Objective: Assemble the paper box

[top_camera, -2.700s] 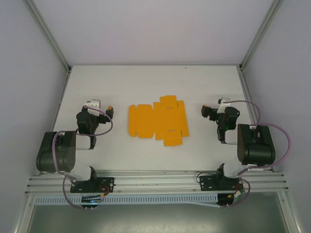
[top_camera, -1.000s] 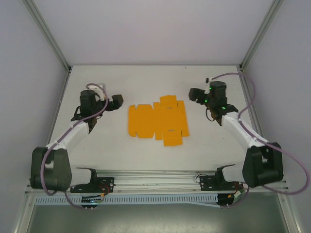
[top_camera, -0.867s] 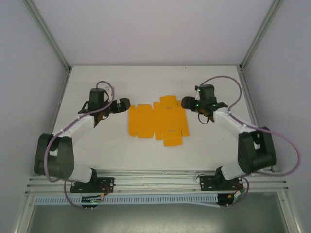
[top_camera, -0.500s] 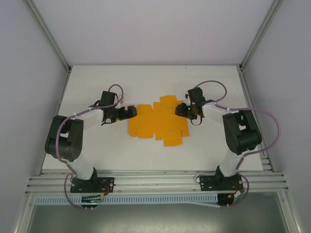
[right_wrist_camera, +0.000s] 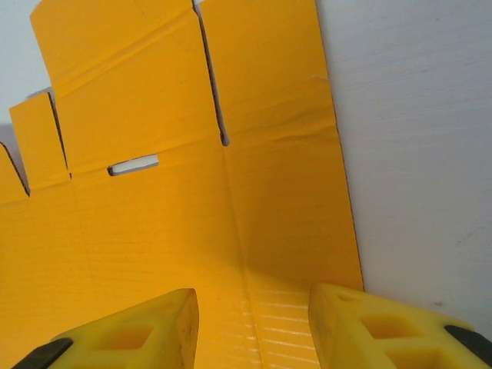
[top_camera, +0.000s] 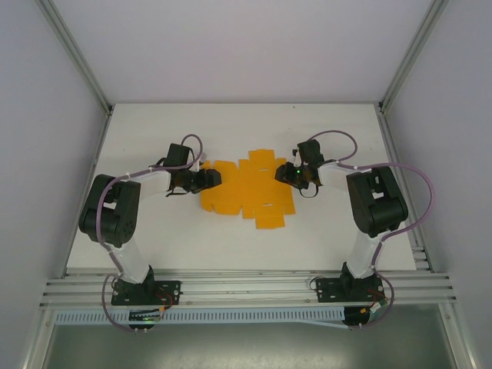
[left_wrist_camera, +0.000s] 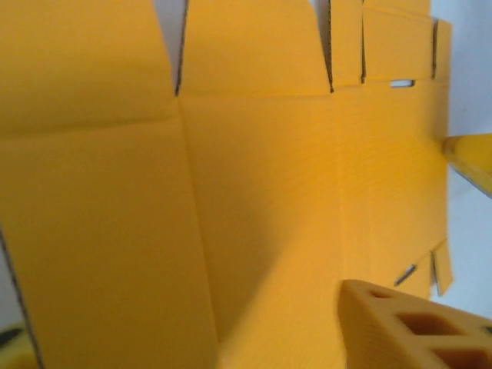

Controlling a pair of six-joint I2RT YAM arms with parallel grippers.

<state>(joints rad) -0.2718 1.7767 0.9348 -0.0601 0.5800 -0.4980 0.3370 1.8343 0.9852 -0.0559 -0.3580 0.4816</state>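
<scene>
**A:** Where's the paper box point(top_camera: 247, 192) right now?

**B:** Middle of the white table point(top_camera: 154, 131), not folded up at all. It's an orange-yellow die-cut sheet with flaps sticking out along its far and near sides, and from above it looks to be lying flat.

**A:** And the arms?

**B:** One at each end. The left gripper point(top_camera: 209, 179) is down at the sheet's left edge, and the right gripper point(top_camera: 286, 175) is at the right edge, towards the far corner. Both arms reach in from the sides, elbows out, so the card sits between them.

**A:** Is the right one holding it?

**B:** Doesn't look like it. Through the right wrist camera, both yellow fingers point(right_wrist_camera: 131, 338) stand apart with a clear gap. The card runs under that gap, creases and all, and its right edge disappears behind the right-hand finger. There's a small cut slot point(right_wrist_camera: 133, 164) further up the sheet, then bare table to the right. So the jaws are parted and grasping nothing that I can see.

**A:** And the left?

**B:** Harder. Its wrist camera is right down on the card — orange almost edge to edge, fold lines and flap cuts running across. One ribbed yellow finger point(left_wrist_camera: 415, 330) pokes in at the lower right, over the sheet, and the other is just a sliver at the lower left corner. Whether it's pinching the card, pressing on it or only hanging above it, I can't tell.
</scene>
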